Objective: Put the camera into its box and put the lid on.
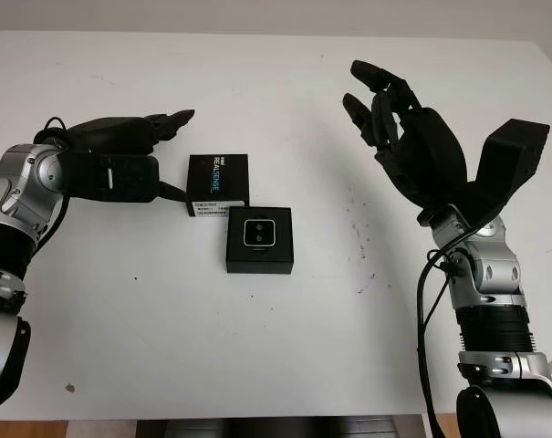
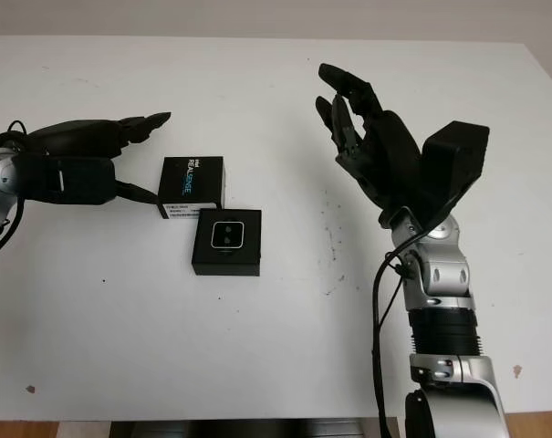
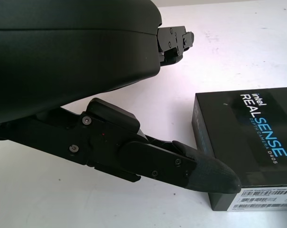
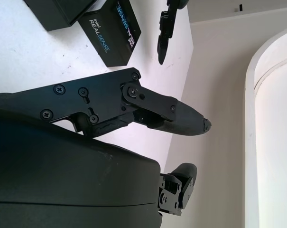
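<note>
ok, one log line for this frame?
camera seated in open box | RealSense lid on table beside box | left hand open, at lid | right hand open, raised

The lid (image 1: pixel 219 179) is black with white and blue lettering; the box (image 1: pixel 259 239) is black; the table (image 1: pixel 285 347) is white; both hands are black.

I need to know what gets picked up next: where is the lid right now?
The lid lies flat on the white table, left of centre in the eye views, between the open left hand and the box holding the camera.
</note>
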`<move>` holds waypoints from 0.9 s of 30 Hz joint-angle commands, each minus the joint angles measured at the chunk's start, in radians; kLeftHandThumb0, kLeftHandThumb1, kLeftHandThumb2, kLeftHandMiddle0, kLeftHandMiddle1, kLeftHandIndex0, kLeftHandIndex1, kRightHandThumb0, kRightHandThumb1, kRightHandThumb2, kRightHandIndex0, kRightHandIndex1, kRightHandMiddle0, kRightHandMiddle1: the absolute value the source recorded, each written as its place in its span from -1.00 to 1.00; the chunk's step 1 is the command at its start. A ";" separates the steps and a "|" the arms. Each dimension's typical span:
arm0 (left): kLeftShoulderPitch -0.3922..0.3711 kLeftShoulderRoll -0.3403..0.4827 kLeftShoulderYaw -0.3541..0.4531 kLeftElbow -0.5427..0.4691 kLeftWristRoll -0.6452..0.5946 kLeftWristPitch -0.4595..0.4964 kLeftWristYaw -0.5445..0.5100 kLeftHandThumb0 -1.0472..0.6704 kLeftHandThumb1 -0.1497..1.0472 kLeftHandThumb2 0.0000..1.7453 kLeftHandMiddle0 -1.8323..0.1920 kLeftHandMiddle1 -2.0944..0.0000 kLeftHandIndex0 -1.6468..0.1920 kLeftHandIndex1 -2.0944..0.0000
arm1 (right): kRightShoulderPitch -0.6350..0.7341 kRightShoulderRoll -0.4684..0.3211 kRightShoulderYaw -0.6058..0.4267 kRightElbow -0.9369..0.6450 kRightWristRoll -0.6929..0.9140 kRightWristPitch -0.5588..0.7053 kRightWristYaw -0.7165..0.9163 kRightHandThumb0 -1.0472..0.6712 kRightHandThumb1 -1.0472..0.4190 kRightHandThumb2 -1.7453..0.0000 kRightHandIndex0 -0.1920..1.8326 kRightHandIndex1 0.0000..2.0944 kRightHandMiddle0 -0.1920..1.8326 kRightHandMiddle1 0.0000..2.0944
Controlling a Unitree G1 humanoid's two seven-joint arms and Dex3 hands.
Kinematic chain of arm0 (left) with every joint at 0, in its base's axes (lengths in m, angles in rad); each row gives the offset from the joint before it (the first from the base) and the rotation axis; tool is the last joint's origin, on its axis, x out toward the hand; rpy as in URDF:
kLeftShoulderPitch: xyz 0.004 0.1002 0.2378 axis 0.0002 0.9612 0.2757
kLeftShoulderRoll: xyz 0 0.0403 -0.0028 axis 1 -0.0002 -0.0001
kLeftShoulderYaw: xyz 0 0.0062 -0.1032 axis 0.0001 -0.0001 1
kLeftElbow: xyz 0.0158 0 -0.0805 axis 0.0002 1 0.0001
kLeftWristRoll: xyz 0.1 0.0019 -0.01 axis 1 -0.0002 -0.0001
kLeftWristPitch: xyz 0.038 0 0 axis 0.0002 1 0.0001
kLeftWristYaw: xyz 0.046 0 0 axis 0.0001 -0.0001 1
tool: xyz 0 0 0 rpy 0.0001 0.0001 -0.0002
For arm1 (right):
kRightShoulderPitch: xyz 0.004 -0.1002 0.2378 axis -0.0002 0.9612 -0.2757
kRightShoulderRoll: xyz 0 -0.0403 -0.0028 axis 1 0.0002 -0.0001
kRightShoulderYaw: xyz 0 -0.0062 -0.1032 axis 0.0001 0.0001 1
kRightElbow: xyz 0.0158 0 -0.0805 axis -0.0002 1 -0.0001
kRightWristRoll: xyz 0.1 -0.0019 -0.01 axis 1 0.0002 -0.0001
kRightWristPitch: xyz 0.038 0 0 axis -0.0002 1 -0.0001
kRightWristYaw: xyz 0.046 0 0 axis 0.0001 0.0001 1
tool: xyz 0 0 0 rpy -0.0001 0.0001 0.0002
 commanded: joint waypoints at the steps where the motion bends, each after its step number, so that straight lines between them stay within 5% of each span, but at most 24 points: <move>1: 0.010 0.011 0.011 -0.023 -0.004 0.000 0.018 -0.74 0.84 -0.91 0.92 0.95 0.94 0.95 | 0.010 0.004 -0.001 0.006 -0.004 -0.023 0.008 -0.37 -1.00 0.20 -0.69 -0.93 -1.00 -0.29; 10: 0.012 0.052 0.081 -0.073 -0.033 0.043 0.119 -0.68 1.00 -0.39 0.95 0.96 0.98 0.96 | 0.005 0.009 0.008 0.012 -0.023 -0.015 0.012 -0.40 -1.00 0.23 -0.68 -0.93 -1.00 -0.25; 20: 0.059 0.076 0.129 -0.156 -0.094 0.077 0.084 -0.81 1.00 -0.23 0.98 0.95 1.00 1.00 | 0.011 0.011 0.007 -0.001 -0.039 -0.004 0.007 -0.41 -1.00 0.26 -0.68 -0.92 -1.00 -0.26; 27: 0.083 0.067 0.110 -0.148 -0.080 0.041 0.074 -0.88 1.00 -0.31 0.97 0.95 1.00 1.00 | 0.013 0.003 0.008 -0.001 -0.042 -0.007 0.018 -0.41 -1.00 0.24 -0.69 -0.93 -1.00 -0.28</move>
